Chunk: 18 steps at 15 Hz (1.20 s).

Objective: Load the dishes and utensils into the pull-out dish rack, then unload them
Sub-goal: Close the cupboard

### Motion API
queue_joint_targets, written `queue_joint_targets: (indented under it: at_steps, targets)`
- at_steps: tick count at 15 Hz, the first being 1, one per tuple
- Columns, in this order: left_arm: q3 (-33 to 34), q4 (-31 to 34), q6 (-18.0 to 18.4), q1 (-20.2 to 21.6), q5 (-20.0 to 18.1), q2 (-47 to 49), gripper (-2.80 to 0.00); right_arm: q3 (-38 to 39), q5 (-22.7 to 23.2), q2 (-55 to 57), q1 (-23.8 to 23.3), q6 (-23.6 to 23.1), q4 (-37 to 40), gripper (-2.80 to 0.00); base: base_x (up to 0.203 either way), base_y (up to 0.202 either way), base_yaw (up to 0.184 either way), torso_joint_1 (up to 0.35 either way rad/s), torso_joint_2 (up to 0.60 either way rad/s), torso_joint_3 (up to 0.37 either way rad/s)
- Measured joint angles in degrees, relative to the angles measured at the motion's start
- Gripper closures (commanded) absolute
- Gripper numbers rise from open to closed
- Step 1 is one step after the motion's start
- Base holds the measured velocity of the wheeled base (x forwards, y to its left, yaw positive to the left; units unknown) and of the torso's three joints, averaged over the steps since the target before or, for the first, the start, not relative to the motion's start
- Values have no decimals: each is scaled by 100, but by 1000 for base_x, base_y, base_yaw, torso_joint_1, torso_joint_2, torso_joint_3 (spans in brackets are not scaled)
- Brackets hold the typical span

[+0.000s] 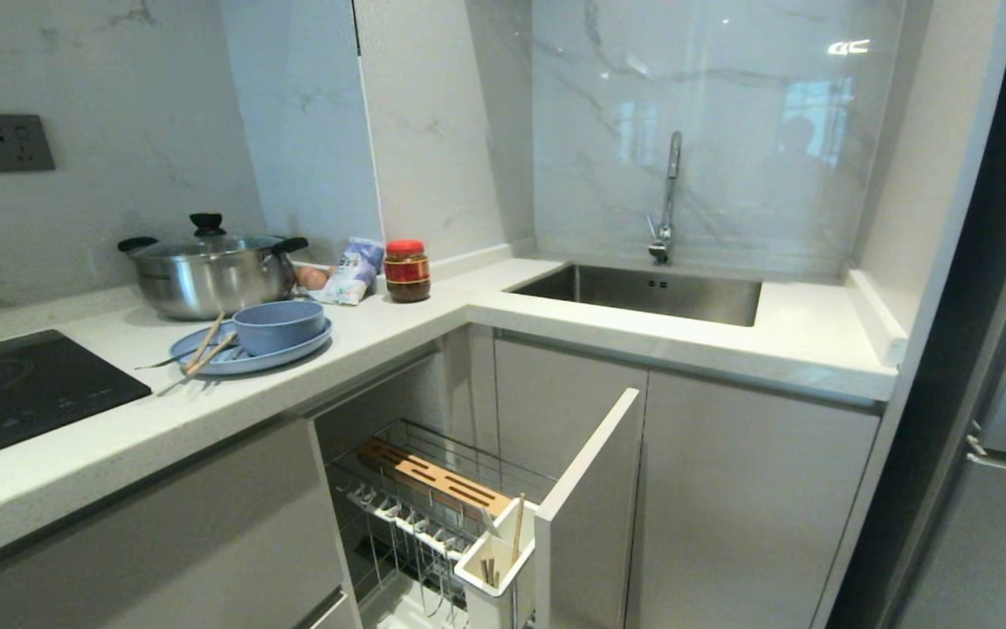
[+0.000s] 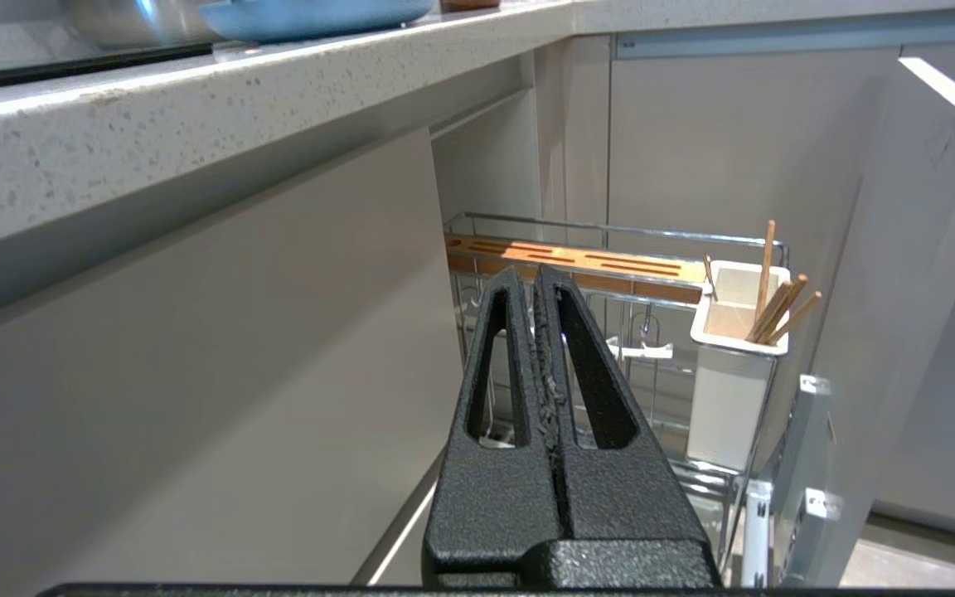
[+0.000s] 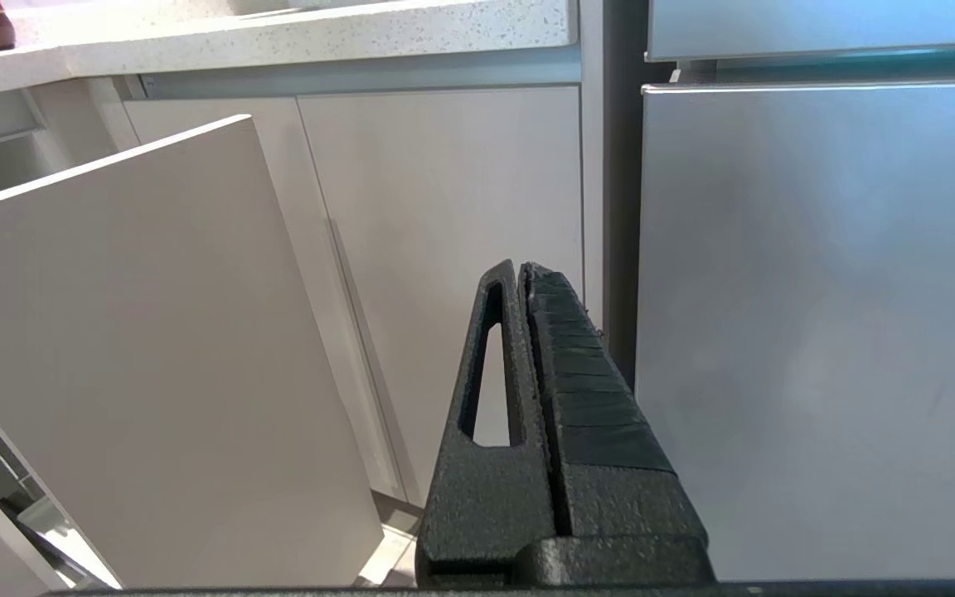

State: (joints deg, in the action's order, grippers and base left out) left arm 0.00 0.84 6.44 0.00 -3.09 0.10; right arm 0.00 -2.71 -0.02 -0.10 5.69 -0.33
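Pulled out below the bench (image 1: 398, 336), the pull-out dish rack (image 1: 433, 515) stands open nearest the camera, its slotted wooden strip (image 1: 433, 479) across the wire and a white utensil cup (image 1: 494, 572) at the front corner with several wooden sticks in it. Up on the bench the plate (image 1: 293, 349) carries the bowl (image 1: 279, 325) and a pair of chopsticks (image 1: 209, 346), just in front of a steel pot (image 1: 210, 271). Further along sit a red-lidded jar (image 1: 406, 271) and the sink (image 1: 643, 293). Low before the cabinets, the left hand (image 2: 534, 278) has its fingers pressed together, holding nothing; the right hand (image 3: 521, 269) is likewise closed and empty.
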Motion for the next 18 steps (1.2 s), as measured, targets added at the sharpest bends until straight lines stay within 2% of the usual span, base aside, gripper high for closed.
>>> queue_joint_targets:
  at_steps: [4, 6, 9, 12, 14, 16, 18]
  targets:
    - [-106, -133, 48, 0, 11, 0, 0, 0, -1, 0, 0, -2, 0, 0, 0, 0, 0, 0, 0, 0]
    - [-555, -155, 12, 0, 25, 4, 0, 0, -1, 0, 0, 0, 0, 0, 0, 0, 0, 0, 0, 0]
    - [-2287, 451, 23, 7, 105, 159, 0, 0, -1, 0, 0, 0, 0, 0, 0, 0, 0, 0, 0, 0]
    - [-4777, 1354, 23, 16, 340, 888, 0, 0, -1, 0, 0, 0, 1, 0, 0, 0, 0, 0, 0, 0]
    - [-6437, 1762, -87, 0, 478, 1886, 0, 0, -1, 0, 0, -2, 0, 0, 0, 0, 0, 0, 0, 0]
    - [-7743, 1982, -457, -78, 556, 3009, 0, 0, -1, 0, 0, -1, 1, 0, 0, 0, 0, 0, 0, 0]
    - [-8602, 2109, -1093, -355, 550, 4091, 0, 0, 0, 0, 0, -2, 0, 0, 0, 0, 0, 0, 0, 0]
